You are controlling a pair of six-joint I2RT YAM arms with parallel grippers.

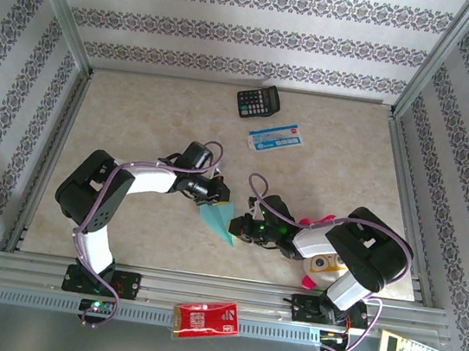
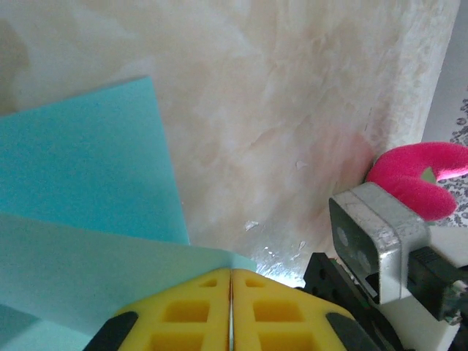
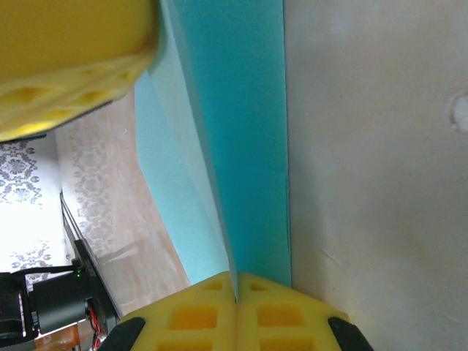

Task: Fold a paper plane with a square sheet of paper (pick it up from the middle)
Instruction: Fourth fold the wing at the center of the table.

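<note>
The paper plane [image 1: 220, 221] is a light turquoise folded wedge, point toward the near edge, held by my right gripper at the table's near middle. My left gripper [image 1: 217, 196] is slightly open at its upper end; in the left wrist view the yellow jaws [image 2: 231, 276] nearly meet at the paper's edge, and the plane's wing [image 2: 80, 161] spreads to the left. My right gripper [image 1: 241, 227] is shut on it from the right; in the right wrist view the jaws [image 3: 236, 281] pinch the centre crease of the paper [image 3: 245, 131]. The left gripper's yellow finger [image 3: 66, 58] shows at upper left.
A black calculator [image 1: 258, 102] and a blue-and-white card [image 1: 276, 138] lie at the far middle. A pink and white toy [image 1: 325, 260] sits under the right arm. A red packet [image 1: 206, 319] lies on the front rail, with a pale remote [image 1: 402, 349] at the right.
</note>
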